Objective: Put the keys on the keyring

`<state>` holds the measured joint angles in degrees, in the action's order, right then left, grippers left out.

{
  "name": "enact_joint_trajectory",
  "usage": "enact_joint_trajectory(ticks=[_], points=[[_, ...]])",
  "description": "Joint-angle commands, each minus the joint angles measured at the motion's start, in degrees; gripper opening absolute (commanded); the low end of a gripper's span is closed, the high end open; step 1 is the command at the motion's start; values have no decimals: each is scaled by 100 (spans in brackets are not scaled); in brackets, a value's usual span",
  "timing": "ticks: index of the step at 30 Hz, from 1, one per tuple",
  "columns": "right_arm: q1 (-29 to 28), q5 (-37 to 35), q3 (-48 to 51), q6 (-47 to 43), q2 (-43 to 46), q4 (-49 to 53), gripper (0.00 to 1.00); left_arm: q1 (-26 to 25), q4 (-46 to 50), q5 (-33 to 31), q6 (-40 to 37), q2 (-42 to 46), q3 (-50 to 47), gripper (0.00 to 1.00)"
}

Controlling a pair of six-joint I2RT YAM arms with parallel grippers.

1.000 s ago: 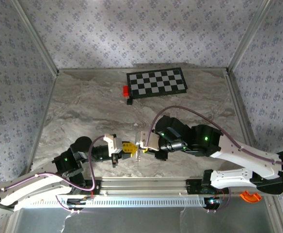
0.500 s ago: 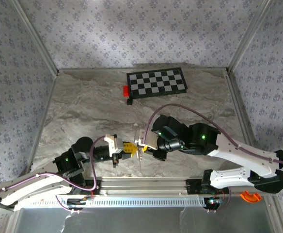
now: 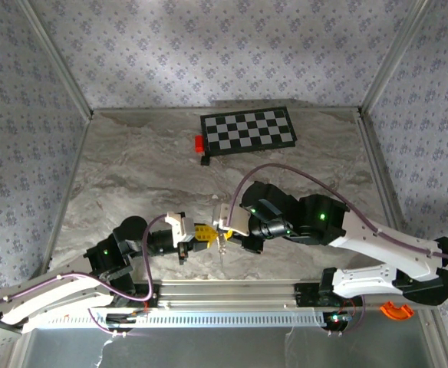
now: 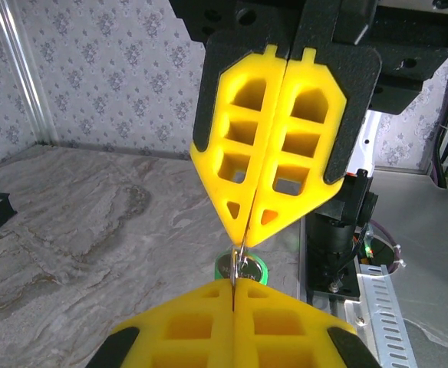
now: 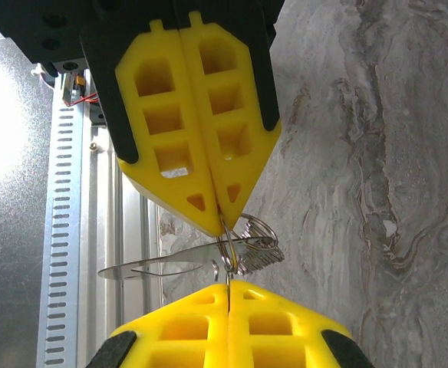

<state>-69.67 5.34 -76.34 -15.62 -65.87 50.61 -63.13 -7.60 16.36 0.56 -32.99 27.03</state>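
The marble counter [image 3: 132, 176] lies bare from 9 o'clock round to 3 o'clock, bounded by papered walls with metal corner posts. At 12 o'clock a checkerboard [image 3: 248, 130] sits against the far wall, with a small red block [image 3: 199, 142] at its 9 o'clock corner. All the handling is crowded at 6 o'clock, close to the slotted metal rail [image 3: 232, 290] along the near edge. There the left fingers [image 3: 203, 234] and right fingers [image 3: 224, 232] meet tip to tip well above the surface. Both pairs are pressed together, and each pinches the thin wire of the keyring [image 5: 225, 247], which runs edge-on between the two yellow tips. From above, the metal is only a pale sliver hanging under that meeting point. The right wrist camera shows much more: the keys [image 5: 170, 267] hang at the ring, one long flat blade reaching toward 9 o'clock over the rail and a toothed one toward 3 o'clock, beside a small link of chain [image 5: 261, 228]. I cannot tell whether the keys are threaded on. The left wrist camera shows the bright green tag [image 4: 251, 268] below the tips at 6 o'clock, and open counter toward 9 o'clock.
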Motion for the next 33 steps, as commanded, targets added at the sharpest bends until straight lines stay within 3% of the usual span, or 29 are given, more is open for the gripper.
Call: enact_joint_trajectory(ticks=[1, 33], points=[[8, -46, -60, 59, 152, -96, 0, -32, -297, 3, 59, 67, 33, 0], [32, -173, 48, -38, 136, -253, 0, -30, -324, 0, 64, 47, 10, 0]])
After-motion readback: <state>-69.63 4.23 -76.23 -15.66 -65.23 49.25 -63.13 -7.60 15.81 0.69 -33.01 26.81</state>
